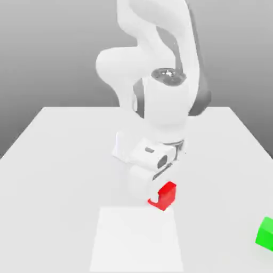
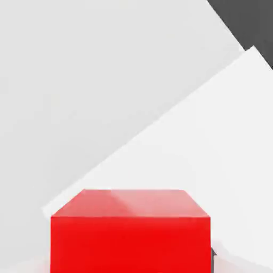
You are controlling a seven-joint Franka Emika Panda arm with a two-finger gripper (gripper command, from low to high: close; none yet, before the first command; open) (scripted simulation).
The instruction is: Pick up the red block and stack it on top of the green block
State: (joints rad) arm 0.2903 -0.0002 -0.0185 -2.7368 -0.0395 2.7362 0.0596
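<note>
Smooth grey shading, darker toward the tabletop's far edge, forms the backdrop (image 1: 48, 58) in the exterior view, behind a pale, plain tabletop (image 1: 48, 176). Set on that surface is a brighter white square (image 1: 137, 240), flat and straight-edged, its near side wider in the view than its far side. The hand view also shows a bright white area with a straight border against the light grey, and a dark patch beyond one corner

Both blocks are smooth, evenly coloured and sharp-edged. The red block (image 1: 167, 196) sits at the middle of the exterior view, by the far edge of the white square, turned at an angle to that edge. In the hand view its upper face is a paler, slightly glossy red with a soft light streak, and the face below it is a deep flat red. The green block (image 1: 265, 234) is well apart from it, toward the exterior view's right, partly cut off by the frame

White, rounded shells make up the arm (image 1: 166, 104), with dark grey joint parts and a shiny dark cap near the wrist. It descends from the top of the exterior view, bends, and brings the hand down at a slant over the red block. Small dark openings mark the hand's white casing. The gripper (image 1: 162, 196) is clamped on the red block, its fingers on opposite sides of it. Whether the block touches the surface beneath, I cannot tell
</note>
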